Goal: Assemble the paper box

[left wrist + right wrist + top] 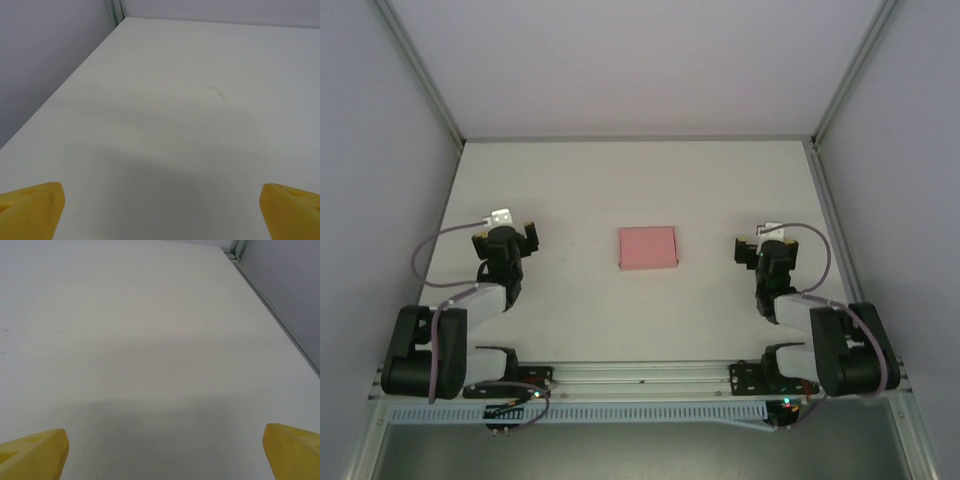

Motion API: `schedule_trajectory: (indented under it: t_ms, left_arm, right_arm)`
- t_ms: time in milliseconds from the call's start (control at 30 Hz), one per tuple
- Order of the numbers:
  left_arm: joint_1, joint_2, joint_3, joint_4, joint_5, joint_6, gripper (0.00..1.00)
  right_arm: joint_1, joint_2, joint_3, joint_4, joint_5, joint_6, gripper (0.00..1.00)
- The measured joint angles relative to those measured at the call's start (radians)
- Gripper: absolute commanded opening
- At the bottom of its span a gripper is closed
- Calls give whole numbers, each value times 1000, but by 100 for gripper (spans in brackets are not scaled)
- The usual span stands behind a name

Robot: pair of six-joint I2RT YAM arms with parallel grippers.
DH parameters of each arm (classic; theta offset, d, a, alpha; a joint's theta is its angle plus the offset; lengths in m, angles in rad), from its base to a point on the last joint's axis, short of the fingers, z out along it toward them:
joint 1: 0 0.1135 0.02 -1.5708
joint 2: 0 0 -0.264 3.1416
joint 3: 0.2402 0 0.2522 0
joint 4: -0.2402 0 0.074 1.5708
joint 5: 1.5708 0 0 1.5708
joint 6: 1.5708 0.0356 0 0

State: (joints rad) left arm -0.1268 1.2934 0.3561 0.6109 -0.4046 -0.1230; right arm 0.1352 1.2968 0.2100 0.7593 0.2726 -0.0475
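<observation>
The paper box point(647, 248) lies at the middle of the white surface point(570, 190), a pale pink rectangle with its long sides running from 9 to 3 o'clock in the top view. From above it reads as a neat, closed shape with no flaps sticking out. Whether it is a folded-flat blank or a finished shallow box cannot be told at this size.

The left pincer point(162, 210) sits toward 9 o'clock of the box and the right pincer point(162, 452) toward 3 o'clock, both well apart from it. Each has its jaws spread wide with nothing between them. The yellow fingertips point(35, 207) stand at the outer corners of the wrist views over bare surface.

Judging by this, no fold is in hand: both arms are moving with empty jaws, either before the first reach or after the last. If work remains, the next move calls for both pincers to swing inward to the box. One would pin an edge while the other lifts a flap, since thin card slides and buckles easily.

No brand, label or writing can be read on the box or anywhere else.
</observation>
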Motion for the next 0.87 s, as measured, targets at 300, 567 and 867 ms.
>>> schedule_trajectory:
  t_ms: [300, 567, 867]
  left_arm:
    - [67, 217, -72, 425, 144, 101, 100]
    - [87, 248, -109, 522, 192, 120, 100]
    - [87, 248, -109, 549, 200, 127, 100]
  right_arm:
    - [-72, 278, 64, 252, -69, 37, 100]
    - [-118, 272, 114, 258, -127, 74, 100]
    - [-117, 272, 114, 253, -146, 75, 100]
